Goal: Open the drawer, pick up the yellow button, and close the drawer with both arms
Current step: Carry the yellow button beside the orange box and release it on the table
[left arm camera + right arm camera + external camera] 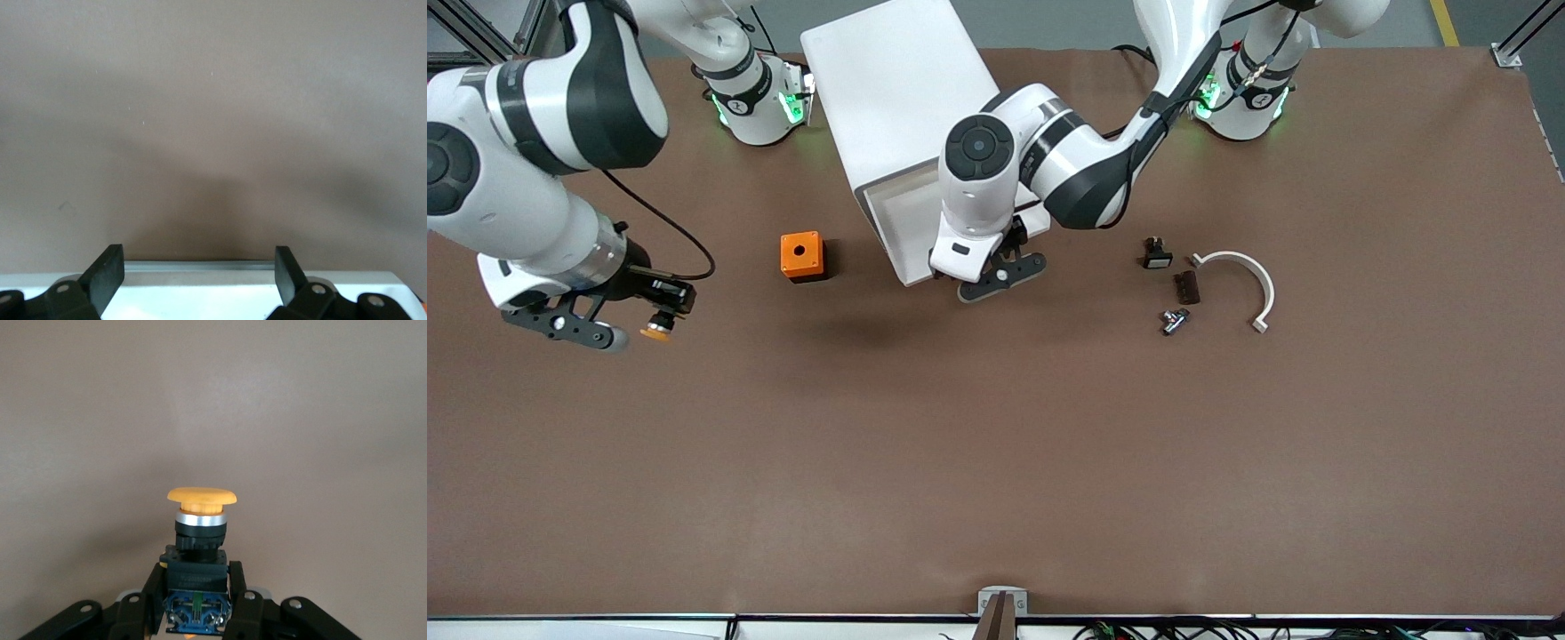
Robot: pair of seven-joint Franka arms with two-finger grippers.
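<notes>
The white cabinet (889, 89) stands between the arms' bases, its top drawer (903, 233) pulled out toward the front camera. My left gripper (1000, 271) is at the drawer's front, open. In the left wrist view the drawer's front rim (200, 268) runs between the spread fingers (107, 275) of that gripper (199, 272). My right gripper (663, 311) hangs over bare table toward the right arm's end, shut on the button (656, 332). The right wrist view shows its fingers (239, 587) clamping the button's dark body, with the orange cap (201, 497) pointing away from the gripper (198, 588).
An orange box with a hole (801, 256) sits on the table beside the drawer. Toward the left arm's end lie a small black-and-white part (1156, 255), a dark block (1185, 286), a small metal piece (1174, 320) and a white curved strip (1249, 280).
</notes>
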